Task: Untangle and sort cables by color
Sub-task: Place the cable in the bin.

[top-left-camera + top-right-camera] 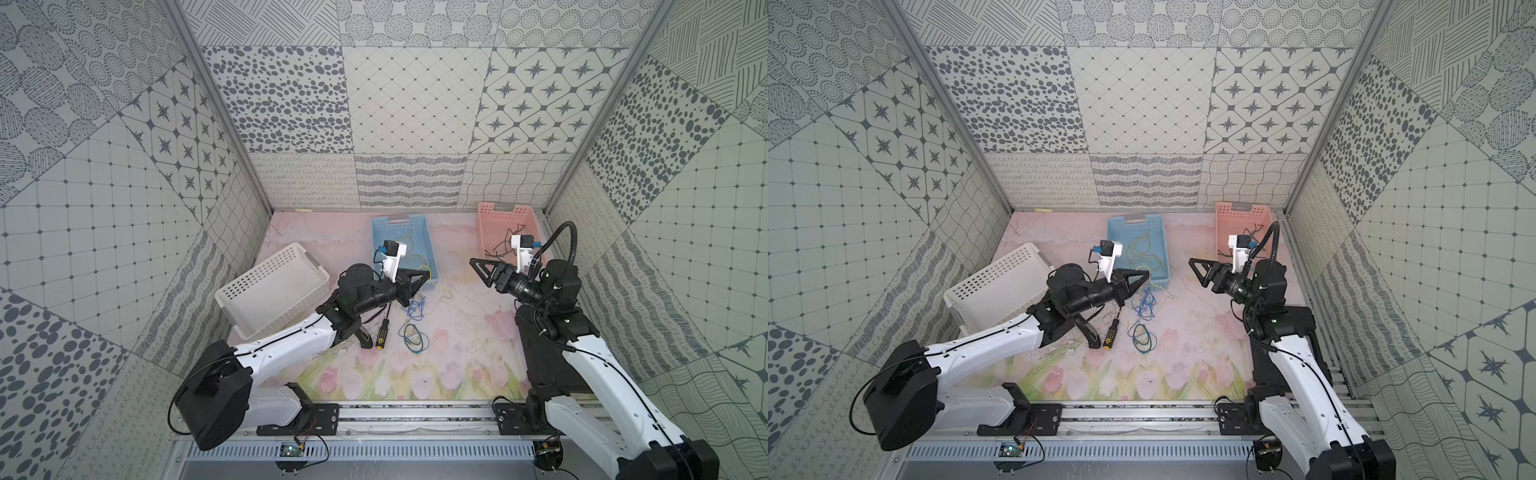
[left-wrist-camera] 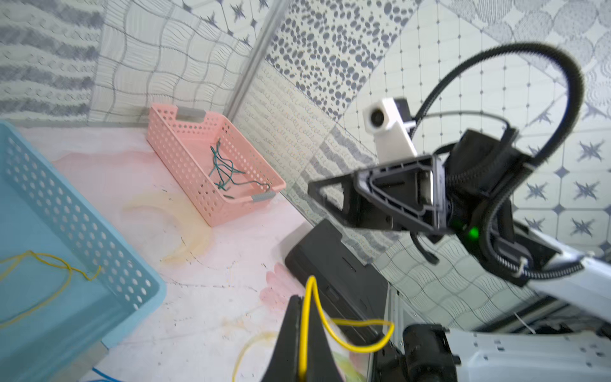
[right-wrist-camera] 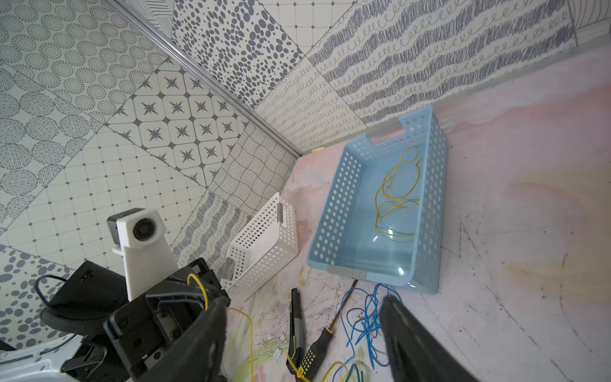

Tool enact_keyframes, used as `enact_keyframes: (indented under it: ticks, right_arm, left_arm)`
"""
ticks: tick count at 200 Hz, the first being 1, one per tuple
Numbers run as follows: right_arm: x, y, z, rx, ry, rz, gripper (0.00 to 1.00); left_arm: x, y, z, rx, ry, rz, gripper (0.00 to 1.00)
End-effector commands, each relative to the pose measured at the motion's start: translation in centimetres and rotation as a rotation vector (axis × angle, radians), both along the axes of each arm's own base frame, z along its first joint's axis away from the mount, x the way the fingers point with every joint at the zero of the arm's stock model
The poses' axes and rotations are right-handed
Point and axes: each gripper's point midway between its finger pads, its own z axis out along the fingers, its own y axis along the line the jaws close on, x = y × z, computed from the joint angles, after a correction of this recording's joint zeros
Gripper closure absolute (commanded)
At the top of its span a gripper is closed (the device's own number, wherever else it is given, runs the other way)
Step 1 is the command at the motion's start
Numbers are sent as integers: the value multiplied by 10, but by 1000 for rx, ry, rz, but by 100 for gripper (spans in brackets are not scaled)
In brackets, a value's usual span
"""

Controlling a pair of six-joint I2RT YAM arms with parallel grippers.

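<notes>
Yellow was the colour in play when we looked at this one. The left gripper (image 1: 422, 278) was clamped tight on a yellow cable (image 2: 305, 317). The wire was pinched right between the jaws, and its loose end looped off to one side and hung toward the table, near the front corner of the blue basket (image 3: 337, 198). The right gripper (image 1: 478, 268) had its jaws spread wide with nothing in them. It was up in the air, well apart from the pile, and pointed across at the left one.

Progress-wise we'd call it roughly halfway, maybe a bit more. The blue basket already held a bunch of yellow strands (image 3: 396, 191), and the pink basket (image 2: 185, 155) had the dark green cables (image 2: 224, 172) lying in it. The white basket (image 1: 270, 286) sat tilted by the side wall and looked empty as far as we could tell.

The blue cables (image 1: 415, 305) were all on the table in a messy knot just beside the screwdriver (image 1: 383, 332), so that colour wasn't started at all. A second loop (image 1: 413, 337) lay nearer the front, mostly blue, though we thought there were bits of green and yellow mixed in. We couldn't tell whether those were actually tangled together.

Our guess is the held yellow one needed dropping into the blue basket, then the blue mess needed pulling apart.
</notes>
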Motion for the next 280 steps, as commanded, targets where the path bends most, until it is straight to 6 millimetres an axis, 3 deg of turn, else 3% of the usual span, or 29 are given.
enact_keyframes:
  ticks: [1, 42, 78, 102, 148, 190, 216, 232, 241, 257, 280]
  right_arm:
    - [-4, -6, 13, -44, -143, -17, 11]
    - [-2, -24, -40, -74, -101, -128, 10]
    - [-2, -22, -51, -53, -74, -121, 10]
    - [-2, -21, -52, -49, -68, -111, 10]
    - [-2, -21, -52, -48, -69, -109, 10]
    - [-1, -19, -54, -46, -63, -100, 10]
    - [-1, -18, -54, -43, -61, -94, 10]
    - [0, -18, -55, -42, -56, -91, 10]
    - [0, -17, -56, -41, -53, -89, 10]
    - [0, -16, -57, -41, -49, -83, 10]
    - [0, -15, -57, -41, -51, -74, 10]
  left_arm:
    - [50, 16, 5, 111, 71, 133, 100]
    - [122, 15, 9, 257, 75, 268, 100]
    - [170, 22, 0, 360, 58, 400, 100]
    - [195, 30, -18, 434, 81, 490, 100]
    - [220, 26, -84, 524, 200, 499, 100]
    - [239, 56, -138, 605, 301, 597, 100]
    - [240, 65, -158, 623, 368, 602, 100]
    - [238, 59, -160, 611, 394, 554, 51]
    - [236, 56, -156, 600, 403, 530, 33]
    - [234, 51, -137, 573, 385, 504, 19]
    - [227, 53, -96, 522, 309, 503, 15]
